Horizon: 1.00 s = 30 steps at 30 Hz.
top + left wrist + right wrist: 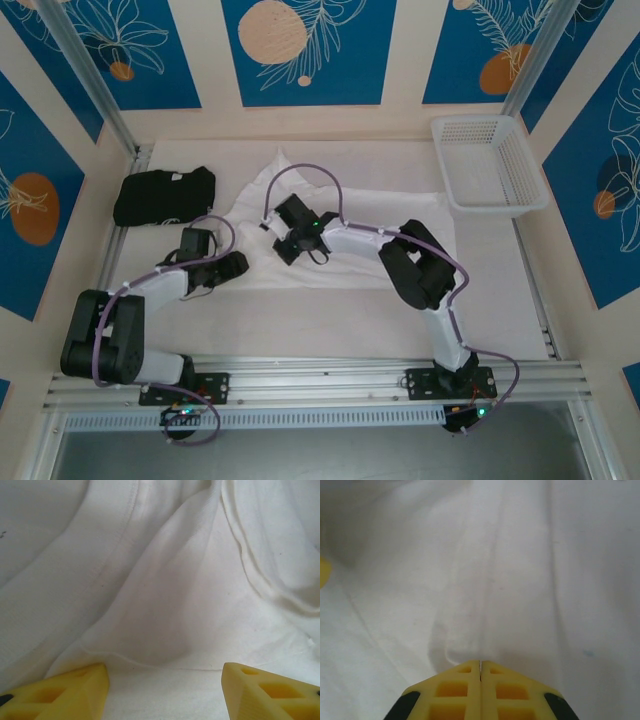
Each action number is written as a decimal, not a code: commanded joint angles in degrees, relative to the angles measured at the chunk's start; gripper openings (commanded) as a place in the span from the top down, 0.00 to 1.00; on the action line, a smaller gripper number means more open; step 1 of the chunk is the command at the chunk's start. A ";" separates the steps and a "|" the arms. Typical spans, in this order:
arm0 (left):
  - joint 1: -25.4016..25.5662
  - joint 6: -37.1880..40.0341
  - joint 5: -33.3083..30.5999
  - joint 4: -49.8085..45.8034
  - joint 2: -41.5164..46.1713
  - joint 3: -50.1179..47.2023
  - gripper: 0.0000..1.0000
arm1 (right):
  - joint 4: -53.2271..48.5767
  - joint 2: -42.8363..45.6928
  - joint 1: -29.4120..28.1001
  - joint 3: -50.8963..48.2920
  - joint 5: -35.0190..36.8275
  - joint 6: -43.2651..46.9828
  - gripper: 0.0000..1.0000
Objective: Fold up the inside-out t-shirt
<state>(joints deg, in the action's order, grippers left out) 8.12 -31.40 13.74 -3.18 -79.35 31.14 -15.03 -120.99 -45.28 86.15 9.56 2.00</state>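
Note:
The white t-shirt (395, 207) lies spread and wrinkled across the middle of the table, one corner pulled toward the back (279, 160). My left gripper (233, 268) is at the shirt's left edge. In the left wrist view it (165, 692) is open, its yellow fingers (75, 692) wide apart over a hemmed fold of the t-shirt (165, 595). My right gripper (283, 241) is moving over the shirt's left part. In the right wrist view it (480, 666) is shut, with a raised ridge of t-shirt fabric (490, 580) running into its tips.
A folded black garment (163, 195) lies at the back left, beyond the left arm. A white plastic basket (490, 165) stands at the back right. Aluminium frame rails (330, 375) run along the near edge and both sides.

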 commanded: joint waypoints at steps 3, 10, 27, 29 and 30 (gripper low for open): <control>-0.88 1.14 -1.05 -1.04 -0.51 -2.26 0.38 | -6.70 2.58 8.46 3.59 1.77 -18.80 0.99; -0.90 1.78 -2.22 -1.63 0.28 -2.65 0.37 | -10.54 1.06 17.42 4.28 -4.90 -26.93 0.67; 3.86 1.86 -3.49 3.17 8.24 2.86 0.37 | -13.89 20.58 22.52 -19.34 -4.57 -23.17 0.60; 6.15 1.89 -1.79 4.93 3.71 5.87 0.37 | -14.52 21.03 26.88 -21.11 -8.64 -25.07 0.60; 7.40 1.88 -0.72 5.52 0.69 8.01 0.37 | -14.88 20.69 28.71 -21.62 -9.52 -25.84 0.60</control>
<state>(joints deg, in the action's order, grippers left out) 12.78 -30.70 10.52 -1.87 -73.78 34.72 -27.62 -101.08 -20.80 66.50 5.02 -20.64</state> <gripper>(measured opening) 0.630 0.402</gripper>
